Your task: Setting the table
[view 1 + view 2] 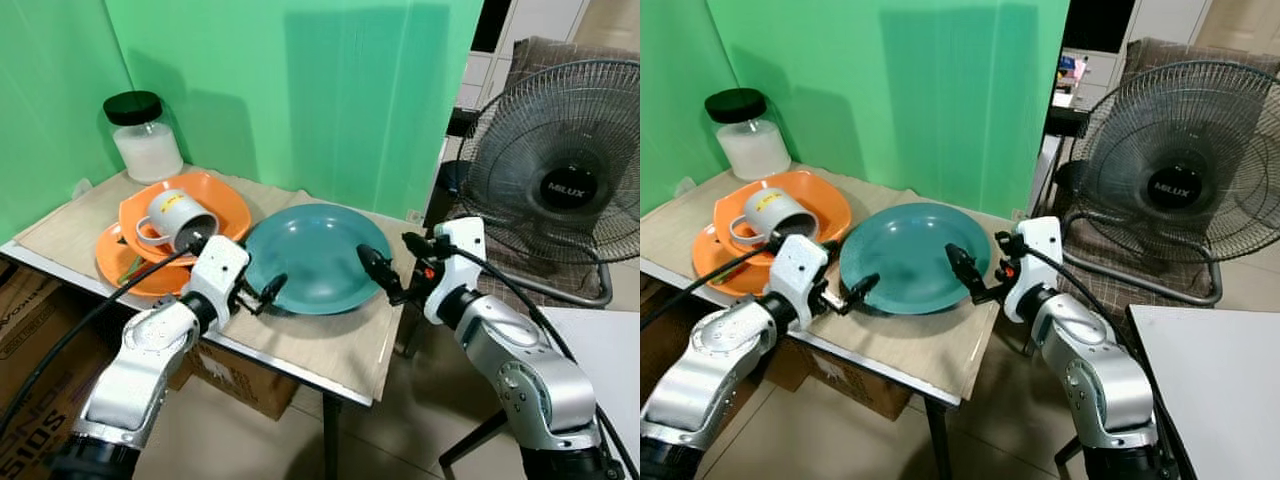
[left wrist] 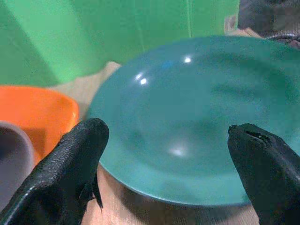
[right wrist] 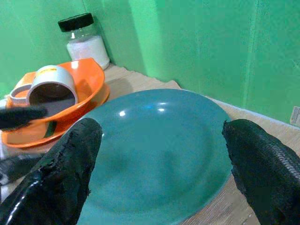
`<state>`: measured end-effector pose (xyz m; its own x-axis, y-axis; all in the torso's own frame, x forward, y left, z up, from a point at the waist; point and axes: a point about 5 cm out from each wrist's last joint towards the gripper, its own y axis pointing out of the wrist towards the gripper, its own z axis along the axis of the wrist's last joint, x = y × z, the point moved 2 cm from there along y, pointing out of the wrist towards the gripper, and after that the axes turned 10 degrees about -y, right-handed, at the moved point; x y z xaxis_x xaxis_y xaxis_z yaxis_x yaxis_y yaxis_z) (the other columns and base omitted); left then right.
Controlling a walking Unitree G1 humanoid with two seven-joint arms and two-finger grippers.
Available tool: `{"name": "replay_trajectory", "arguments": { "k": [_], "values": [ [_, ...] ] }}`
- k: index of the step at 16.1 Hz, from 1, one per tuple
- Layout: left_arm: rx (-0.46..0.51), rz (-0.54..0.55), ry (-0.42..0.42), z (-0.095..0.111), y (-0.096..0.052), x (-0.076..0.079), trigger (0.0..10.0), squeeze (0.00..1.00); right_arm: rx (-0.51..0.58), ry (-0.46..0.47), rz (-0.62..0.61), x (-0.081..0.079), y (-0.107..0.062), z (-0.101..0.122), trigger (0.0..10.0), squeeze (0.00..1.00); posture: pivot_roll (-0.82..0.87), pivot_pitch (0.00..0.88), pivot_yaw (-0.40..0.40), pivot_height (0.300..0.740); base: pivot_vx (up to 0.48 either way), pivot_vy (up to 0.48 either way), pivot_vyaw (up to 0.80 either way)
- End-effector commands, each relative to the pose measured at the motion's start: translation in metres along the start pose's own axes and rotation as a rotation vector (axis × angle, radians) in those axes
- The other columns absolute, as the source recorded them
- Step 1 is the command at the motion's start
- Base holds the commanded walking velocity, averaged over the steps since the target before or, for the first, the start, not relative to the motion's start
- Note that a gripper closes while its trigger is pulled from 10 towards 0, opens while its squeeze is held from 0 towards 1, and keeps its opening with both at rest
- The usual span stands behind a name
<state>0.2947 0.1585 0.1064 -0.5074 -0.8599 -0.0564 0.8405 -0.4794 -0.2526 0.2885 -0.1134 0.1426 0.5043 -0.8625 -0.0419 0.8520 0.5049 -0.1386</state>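
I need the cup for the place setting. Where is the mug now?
The mug lies on its side in the orange bowl on the table's left, in front of the jar and left of the teal plate.

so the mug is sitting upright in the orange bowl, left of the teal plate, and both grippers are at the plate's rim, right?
Not quite. The mug is lying on its side in the orange bowl, its opening facing the camera, as the right wrist view shows clearly. The rest holds: it is left of the teal plate, with the left gripper and right gripper at the plate's rim.

"MILUX" on the fan (image 1: 567, 186) hub; partial "10S" on a cardboard box (image 1: 25, 440).
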Motion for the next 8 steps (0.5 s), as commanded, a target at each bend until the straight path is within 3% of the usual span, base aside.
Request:
{"name": "replay_trajectory", "arguments": {
  "k": [1, 4, 8],
  "values": [
    [-0.021, -0.029, -0.008, -0.010, 0.001, 0.002, 10.0, 0.00, 0.010, 0.013, 0.001, 0.001, 0.003, 0.005, 10.0, 0.00, 0.03, 0.000, 0.023, 0.740, 0.000, 0.000, 0.00],
    [-0.067, -0.041, -0.018, -0.028, -0.002, 0.005, 10.0, 0.00, 0.011, 0.026, -0.003, 0.001, 0.004, 0.006, 10.0, 0.00, 0.02, 0.000, 0.024, 0.740, 0.000, 0.000, 0.00],
    [-0.073, -0.051, -0.010, -0.036, -0.005, 0.005, 10.0, 0.00, -0.016, 0.077, -0.038, 0.006, 0.007, 0.003, 10.0, 0.00, 0.03, 0.000, 0.022, 0.740, 0.000, 0.000, 0.00]
  ]
}}
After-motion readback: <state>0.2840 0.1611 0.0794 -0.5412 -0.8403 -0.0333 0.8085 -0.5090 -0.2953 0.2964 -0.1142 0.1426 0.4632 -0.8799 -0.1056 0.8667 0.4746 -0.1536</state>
